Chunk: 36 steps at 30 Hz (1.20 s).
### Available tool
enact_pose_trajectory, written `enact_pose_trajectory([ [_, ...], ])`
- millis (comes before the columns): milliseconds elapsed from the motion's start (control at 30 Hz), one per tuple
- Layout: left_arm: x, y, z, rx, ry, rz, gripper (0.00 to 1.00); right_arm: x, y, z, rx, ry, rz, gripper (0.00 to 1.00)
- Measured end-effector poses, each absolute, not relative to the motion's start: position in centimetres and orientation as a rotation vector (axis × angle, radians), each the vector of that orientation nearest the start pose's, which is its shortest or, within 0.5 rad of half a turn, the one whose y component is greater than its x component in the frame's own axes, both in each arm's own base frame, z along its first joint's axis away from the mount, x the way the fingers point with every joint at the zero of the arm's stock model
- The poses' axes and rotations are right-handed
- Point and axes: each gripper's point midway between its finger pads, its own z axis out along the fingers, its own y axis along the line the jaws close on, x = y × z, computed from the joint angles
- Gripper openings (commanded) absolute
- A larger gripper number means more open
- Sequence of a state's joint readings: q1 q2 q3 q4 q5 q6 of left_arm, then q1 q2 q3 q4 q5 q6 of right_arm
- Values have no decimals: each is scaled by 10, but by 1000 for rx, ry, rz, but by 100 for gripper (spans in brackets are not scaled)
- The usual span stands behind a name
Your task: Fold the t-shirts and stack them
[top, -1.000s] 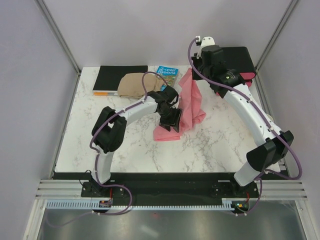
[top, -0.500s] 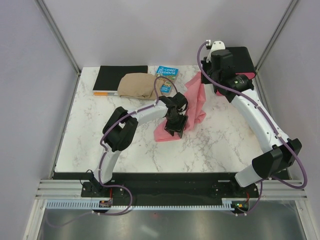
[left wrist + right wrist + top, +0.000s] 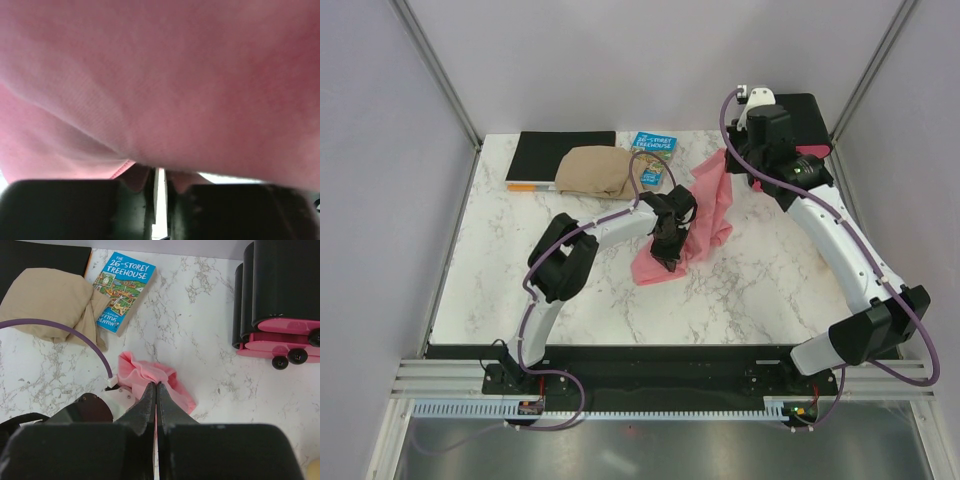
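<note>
Left pincer [image 3: 665, 252] has just clamped onto the t-shirt [image 3: 713, 205]; right pincer [image 3: 156, 386] grips its raised far-right end, cloth running diagonally to near-left.

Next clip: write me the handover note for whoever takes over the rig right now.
Left gripper: closed on a low fold of the salmon-pink t-shirt.
Right gripper: shut on its upper end, held up near the black box.
Shirt: bunched, lower part resting on the table, right of centre.
Done: both grips. Left: spread, fold, stack, perhaps by the tan cloth bundle at the far left.
</note>
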<state>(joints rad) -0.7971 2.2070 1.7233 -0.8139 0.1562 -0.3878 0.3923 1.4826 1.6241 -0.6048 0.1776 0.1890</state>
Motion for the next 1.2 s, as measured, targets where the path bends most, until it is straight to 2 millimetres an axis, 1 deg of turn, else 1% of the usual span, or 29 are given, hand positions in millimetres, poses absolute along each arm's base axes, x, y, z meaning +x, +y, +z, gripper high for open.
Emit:
enact_pose_trajectory([
  [33,284,-352,18,635,2905,-420,2,410,144,322,-93,2032,187,0],
  [200,284,-353,18,639,2902,-416,2,408,143,316,-88,2046,188,0],
  [300,285,-352,19,639,2893,-401,2,405,142,308,-83,2065,187,0],
  [467,284,-340,21,630,2869,-327,2,399,140,297,-79,2091,181,0],
  [533,283,-333,25,623,2857,-298,2,398,138,296,-77,2093,177,0],
  [633,288,-325,42,600,2809,-277,2,395,137,297,-74,2089,174,0],
  [800,303,-318,86,534,2690,-296,2,392,136,302,-72,2077,178,0],
  [900,313,-308,112,483,2624,-303,2,391,135,303,-72,2075,179,0],
  [1033,325,-285,139,390,2552,-272,2,386,133,302,-71,2076,177,0],
  [1133,331,-259,155,288,2515,-234,2,377,126,303,-60,2070,163,0],
  [1200,332,-237,166,201,2491,-206,2,371,121,309,-47,2055,152,0],
])
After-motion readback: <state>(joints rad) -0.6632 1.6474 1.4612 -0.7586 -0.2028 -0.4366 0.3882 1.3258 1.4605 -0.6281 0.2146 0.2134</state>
